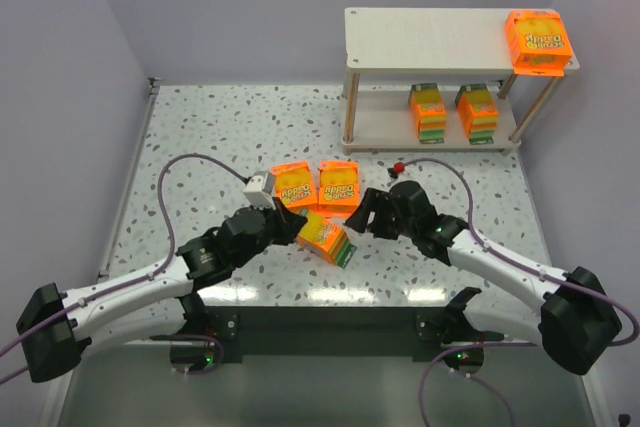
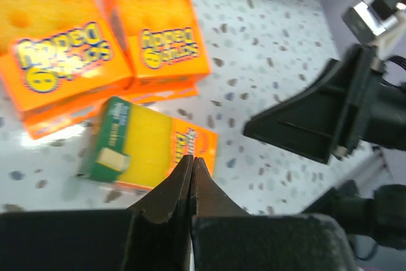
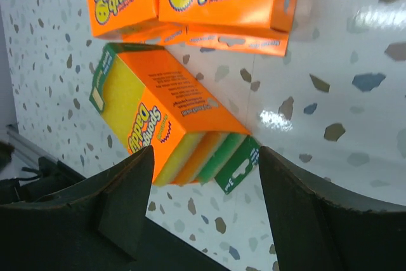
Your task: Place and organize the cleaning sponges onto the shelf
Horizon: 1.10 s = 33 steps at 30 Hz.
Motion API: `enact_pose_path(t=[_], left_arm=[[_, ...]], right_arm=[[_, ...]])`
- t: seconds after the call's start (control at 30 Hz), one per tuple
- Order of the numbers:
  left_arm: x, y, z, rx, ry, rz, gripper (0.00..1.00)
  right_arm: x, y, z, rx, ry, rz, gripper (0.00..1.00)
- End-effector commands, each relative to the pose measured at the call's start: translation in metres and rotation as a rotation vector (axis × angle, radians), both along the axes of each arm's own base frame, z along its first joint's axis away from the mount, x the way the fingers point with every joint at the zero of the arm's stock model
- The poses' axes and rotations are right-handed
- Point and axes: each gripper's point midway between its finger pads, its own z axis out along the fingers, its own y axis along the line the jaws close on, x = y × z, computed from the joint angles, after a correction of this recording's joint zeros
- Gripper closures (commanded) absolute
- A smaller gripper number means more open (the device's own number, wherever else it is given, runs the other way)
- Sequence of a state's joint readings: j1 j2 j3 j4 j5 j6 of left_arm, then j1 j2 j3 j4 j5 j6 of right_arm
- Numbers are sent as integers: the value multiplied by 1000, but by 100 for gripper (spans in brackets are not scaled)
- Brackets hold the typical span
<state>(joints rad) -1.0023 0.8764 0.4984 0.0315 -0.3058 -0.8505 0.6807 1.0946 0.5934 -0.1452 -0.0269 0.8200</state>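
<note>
Nearest the arm bases: loose sponge pack (image 1: 325,238) on the speckled table (image 1: 200,127), tipped on its side, between the two arms. Just right of the left gripper (image 1: 299,223), just left of the right gripper (image 1: 364,213).

Left gripper (image 2: 192,164): pinched fully together, nothing between the tips, hovering at the pack's near edge. Not touching.

Right gripper (image 3: 206,152): spread wide, empty, pointed at the pack's layered end of yellow, orange and green. Seen from the right wrist, long axis slanting away from the jaws, up and to the left, so not square between the fingers (image 3: 127,195). No contact on either side.

Judgement: right arm better placed for the pick, being spread and aimed at the short end. Probably needs a small wrist twist to match the slant before closing.

Just beyond: left flat pack (image 1: 293,185) and right flat pack (image 1: 338,185), printed faces up, side by side, touching or nearly so.

Farthest, back right: shelf (image 1: 420,27). On the lower board, two standing packs (image 1: 428,112), side by side with a gap between. On the upper board, top pack (image 1: 538,42) at the far right end, hanging over the corner. Three shelved, three left on the table. From the loose sponge pack, shelf far off and to the right, on the right arm's side.
</note>
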Motion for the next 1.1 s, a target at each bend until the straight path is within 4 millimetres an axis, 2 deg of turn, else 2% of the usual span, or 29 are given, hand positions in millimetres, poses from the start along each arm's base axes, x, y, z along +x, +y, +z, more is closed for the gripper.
enact_pose_path(t=[0.0,0.07,0.2,0.3,0.37,0.4,0.53,0.7,0.9,0.93,1.07], left_arm=[[22,38,-21,213,-15,77,100],[35,49,-23,262,-26,119,100],[49,58,-34,300,-30,136,100],[56,64,-47,328,-25,146,100],[55,69,-63,355,0,139,100],[60,64,-57,320,-28,137,100],[59,59,-75,321,-8,93,100],[59,45,-78,281,-29,33,100],[48,17,-76,183,-51,-116,100],[40,10,-77,165,-42,-167,100],[28,6,-85,150,-11,-225,100]], right_arm=[[-11,31,7,203,52,16,31],[-13,43,12,265,56,18,32],[-25,60,15,298,76,34,33],[-27,62,13,298,91,12,35],[-30,62,8,292,117,9,36],[-31,63,5,285,129,4,38],[-32,62,-6,257,168,-11,40],[-30,63,-9,246,178,-26,42],[-21,63,-17,249,178,-73,47],[-21,64,-17,252,179,-75,48],[-16,65,-24,225,184,-86,52]])
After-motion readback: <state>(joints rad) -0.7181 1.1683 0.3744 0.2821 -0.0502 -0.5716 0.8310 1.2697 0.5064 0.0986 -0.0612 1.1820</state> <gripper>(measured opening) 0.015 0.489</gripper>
